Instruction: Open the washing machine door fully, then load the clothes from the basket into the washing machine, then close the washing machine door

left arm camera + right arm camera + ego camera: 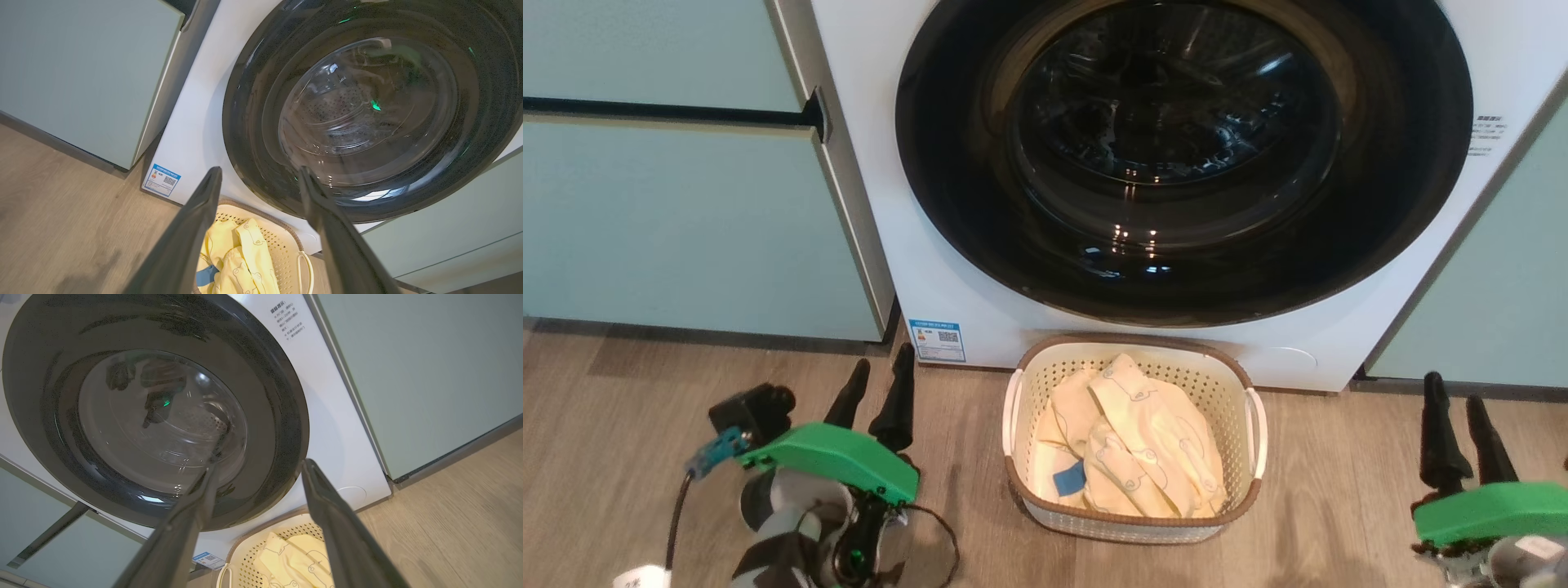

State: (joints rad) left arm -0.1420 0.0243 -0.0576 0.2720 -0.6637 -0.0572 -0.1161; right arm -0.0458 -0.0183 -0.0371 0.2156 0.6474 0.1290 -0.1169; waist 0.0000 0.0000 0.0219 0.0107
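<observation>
The washing machine (882, 245) stands white and broad between pale teal cabinets (686, 220), its front taking up most of the head view. The washing machine door (1184, 269), glossy black rim around a bulging glass bowl, seems to lie shut against the front, though glare makes the seam hard to judge. The perforated drum shows dimly through the glass.

On the wood floor (605, 425), just in front of the machine and below the door, sits the basket (1135, 527), cream with a brown rim. The clothes (1143, 441) lie heaped inside it, pale yellow with a small blue patch (1068, 479).

The left gripper (882, 361) hangs near the basket's left side, its fingers spread and holding nothing. The right gripper (1455, 390) hangs well apart on the basket's right, its fingers likewise parted and empty. A blue energy sticker (937, 340) marks the machine's lower corner.
</observation>
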